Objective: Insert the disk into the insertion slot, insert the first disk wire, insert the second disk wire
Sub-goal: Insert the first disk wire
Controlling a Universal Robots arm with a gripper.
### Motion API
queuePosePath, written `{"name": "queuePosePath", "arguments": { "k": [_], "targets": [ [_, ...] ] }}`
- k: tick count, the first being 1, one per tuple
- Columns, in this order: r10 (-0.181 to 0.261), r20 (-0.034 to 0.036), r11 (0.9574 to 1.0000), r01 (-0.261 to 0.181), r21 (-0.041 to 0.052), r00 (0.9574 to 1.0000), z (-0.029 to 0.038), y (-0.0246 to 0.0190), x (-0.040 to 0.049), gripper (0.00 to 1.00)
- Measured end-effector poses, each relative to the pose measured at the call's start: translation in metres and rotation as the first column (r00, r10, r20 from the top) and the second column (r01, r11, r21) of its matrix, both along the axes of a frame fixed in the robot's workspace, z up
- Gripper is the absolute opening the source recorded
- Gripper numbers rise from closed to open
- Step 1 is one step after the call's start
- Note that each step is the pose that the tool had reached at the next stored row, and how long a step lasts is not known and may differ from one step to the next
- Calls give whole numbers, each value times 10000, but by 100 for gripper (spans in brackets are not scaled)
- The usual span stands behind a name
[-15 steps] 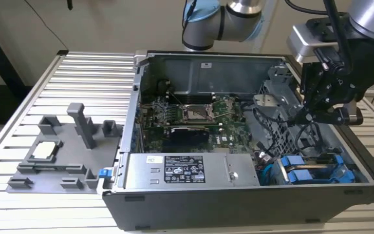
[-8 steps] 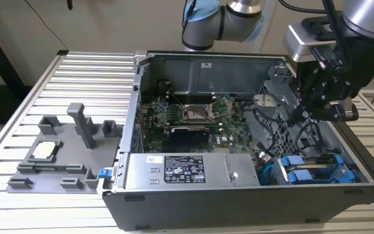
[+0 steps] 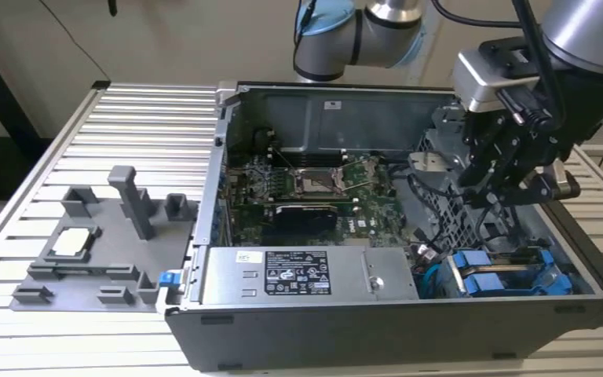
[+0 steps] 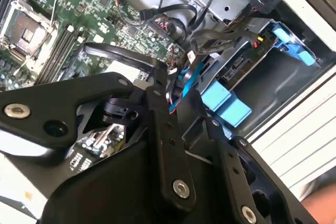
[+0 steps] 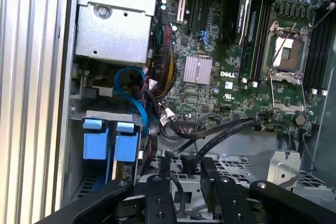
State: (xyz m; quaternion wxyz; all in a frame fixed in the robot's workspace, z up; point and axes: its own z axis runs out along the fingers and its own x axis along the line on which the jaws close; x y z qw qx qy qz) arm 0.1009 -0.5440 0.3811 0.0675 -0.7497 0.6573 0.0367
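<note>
We see the gripper [image 3: 493, 195] hang inside the open computer case [image 3: 385, 330], above the perforated drive cage [image 3: 443, 204] and near the case wall on the exterior view's right. It is partly open. The disk [image 3: 480, 281], in its blue carrier, sits in the insertion slot [image 5: 105, 115] at the case's front corner, apart from the gripper. 1 blue cable [image 5: 134, 90] loops beside the slot's edge, and black cables [image 5: 220, 135] crowd the room between.
</note>
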Motion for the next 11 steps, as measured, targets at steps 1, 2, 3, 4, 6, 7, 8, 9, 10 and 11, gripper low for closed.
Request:
{"name": "queuePosePath", "arguments": {
  "k": [1,2,3,4,6,7,8,9,10,11],
  "targets": [
    [27,26,10000,-27,-1,10000,-7,0,-14,37],
    [37,51,10000,-37,-24,10000,-11,0,-31,37],
    [42,78,10000,-41,-66,10000,-16,1,-49,37],
    [46,108,9999,-44,-126,9999,-20,5,-69,37],
    [54,188,9997,-50,-221,9998,-33,28,-101,37],
    [64,244,9996,-57,-269,9997,-40,49,-112,37],
    [76,288,9994,-66,-354,9996,-43,64,-122,37],
    [88,319,9989,-74,-454,9995,-47,76,-131,37],
    [95,360,9984,-75,-552,9993,-50,94,-142,37],
    [98,403,9979,-72,-649,9991,-53,117,-153,37]
  ]
}}
